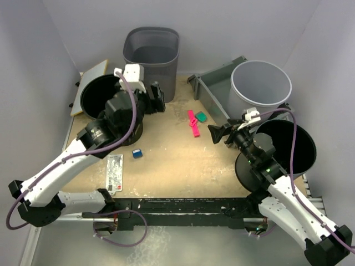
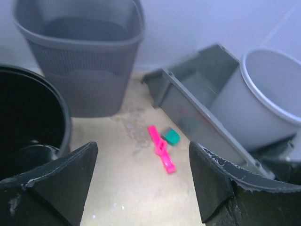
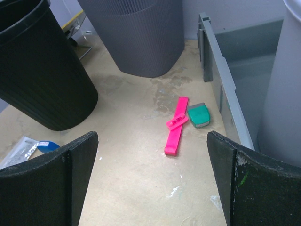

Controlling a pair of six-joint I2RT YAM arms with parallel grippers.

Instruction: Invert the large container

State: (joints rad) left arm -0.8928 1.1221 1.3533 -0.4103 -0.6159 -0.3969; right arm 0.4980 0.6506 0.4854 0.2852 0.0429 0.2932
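Several containers stand upright. A dark grey square bin [image 1: 151, 55] is at the back, also in the left wrist view [image 2: 80, 56] and the right wrist view [image 3: 136, 33]. A black bucket [image 1: 95, 95] stands at the left, a light grey round bin [image 1: 260, 86] at the right and a second black bucket [image 1: 285, 152] at the front right. My left gripper [image 1: 160, 100] is open and empty, just in front of the grey bin, between it and the left bucket [image 2: 28, 127]. My right gripper [image 1: 217, 133] is open and empty, high over the table by the round bin.
A grey rectangular tray [image 1: 213, 91] lies flat with the round bin standing in it. A pink clip [image 1: 193, 123] and a green block [image 1: 201, 117] lie mid-table. A small blue block [image 1: 137, 153] and a flat packet [image 1: 115, 173] lie at the front left. A board [image 1: 91, 77] sits behind the left bucket.
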